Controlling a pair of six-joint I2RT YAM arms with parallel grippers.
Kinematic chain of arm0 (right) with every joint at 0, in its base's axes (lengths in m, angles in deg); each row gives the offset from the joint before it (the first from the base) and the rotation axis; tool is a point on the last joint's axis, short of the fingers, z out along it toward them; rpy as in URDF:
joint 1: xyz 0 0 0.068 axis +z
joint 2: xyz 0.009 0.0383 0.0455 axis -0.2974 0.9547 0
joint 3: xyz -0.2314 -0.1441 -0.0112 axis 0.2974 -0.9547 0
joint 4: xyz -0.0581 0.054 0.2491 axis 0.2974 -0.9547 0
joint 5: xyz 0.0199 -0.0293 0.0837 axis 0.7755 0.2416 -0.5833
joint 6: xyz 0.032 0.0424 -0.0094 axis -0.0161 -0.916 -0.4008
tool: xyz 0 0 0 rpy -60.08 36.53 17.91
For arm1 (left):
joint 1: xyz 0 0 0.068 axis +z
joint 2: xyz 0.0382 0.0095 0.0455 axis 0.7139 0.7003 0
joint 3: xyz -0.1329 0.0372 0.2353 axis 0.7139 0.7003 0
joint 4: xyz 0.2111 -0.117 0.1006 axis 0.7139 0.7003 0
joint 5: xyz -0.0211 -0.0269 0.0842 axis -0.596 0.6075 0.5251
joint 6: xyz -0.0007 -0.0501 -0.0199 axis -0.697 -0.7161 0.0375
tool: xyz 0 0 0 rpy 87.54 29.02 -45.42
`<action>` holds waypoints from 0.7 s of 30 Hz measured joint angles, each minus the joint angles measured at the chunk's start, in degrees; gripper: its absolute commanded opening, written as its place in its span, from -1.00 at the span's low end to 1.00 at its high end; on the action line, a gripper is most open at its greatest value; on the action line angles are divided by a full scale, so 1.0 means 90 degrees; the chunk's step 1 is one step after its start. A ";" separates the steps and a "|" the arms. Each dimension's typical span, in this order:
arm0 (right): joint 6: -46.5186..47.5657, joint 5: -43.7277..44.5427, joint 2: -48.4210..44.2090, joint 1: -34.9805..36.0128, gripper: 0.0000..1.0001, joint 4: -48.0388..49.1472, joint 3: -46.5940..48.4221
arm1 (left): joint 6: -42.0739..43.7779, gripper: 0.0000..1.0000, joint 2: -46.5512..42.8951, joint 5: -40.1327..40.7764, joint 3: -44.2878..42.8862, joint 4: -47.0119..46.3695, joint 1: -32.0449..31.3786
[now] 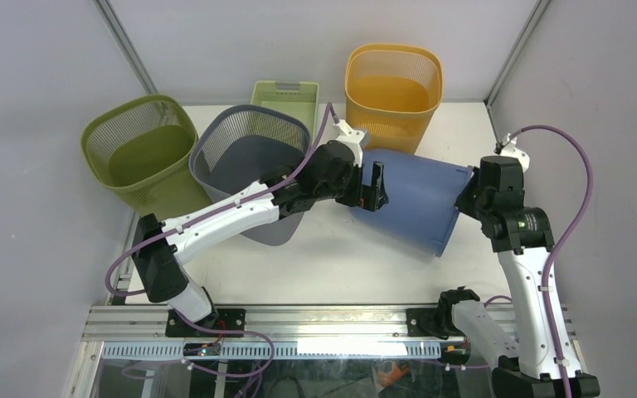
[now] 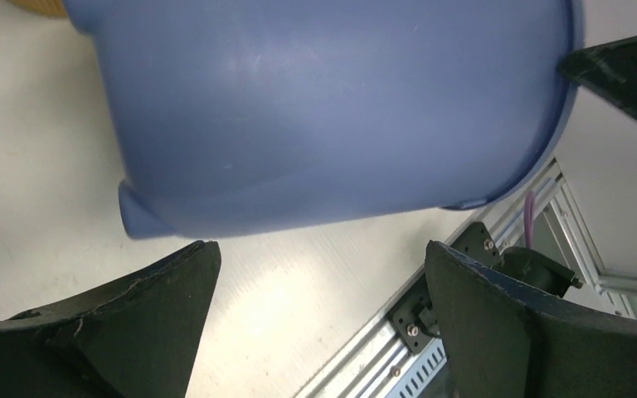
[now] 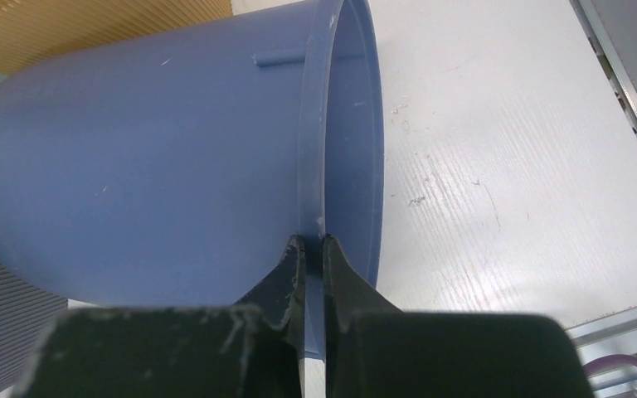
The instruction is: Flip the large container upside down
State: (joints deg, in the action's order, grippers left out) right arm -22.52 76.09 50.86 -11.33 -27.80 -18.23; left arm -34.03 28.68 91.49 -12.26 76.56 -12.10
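The blue bucket (image 1: 415,203) is tipped on its side mid-worktop (image 1: 340,265), its mouth facing the right edge. The right fingers (image 3: 297,261) are pinched tight on its rim, likely as a handle for rolling it over. The left fingers (image 1: 375,191) are spread wide at its base, holding nothing, probably placed to steady or push.

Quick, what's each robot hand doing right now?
Left hand: open, holding nothing.
Right hand: closed on the rim of the blue bin.
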 measured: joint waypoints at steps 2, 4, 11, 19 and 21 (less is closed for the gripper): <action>0.0029 0.0000 0.0007 0.0000 -1.00 0.0000 0.0000 | -0.0097 0.98 0.0012 -0.0044 0.0015 0.0141 0.0002; 0.0063 0.0000 0.0015 0.0000 -1.00 0.0010 0.0000 | -0.0155 0.98 0.0010 -0.0046 0.0070 0.0238 0.0002; 0.0175 -0.0034 0.0051 -0.0058 -1.00 0.0061 0.0000 | -0.0284 0.98 0.0007 -0.0124 0.0389 0.0413 0.0216; 0.0483 -0.0177 0.0158 -0.0151 -1.00 0.0068 0.0053 | -0.0610 0.98 -0.0622 -0.0041 0.1870 -0.0733 0.0670; 0.0510 -0.0189 0.0172 -0.0155 -1.00 0.0068 0.0068 | -0.0631 0.98 -0.0709 -0.0189 0.2147 -0.1042 0.0843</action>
State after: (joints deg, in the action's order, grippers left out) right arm -17.93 74.39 52.41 -12.72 -27.19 -17.62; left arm -39.71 22.30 89.78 7.06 67.18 -4.51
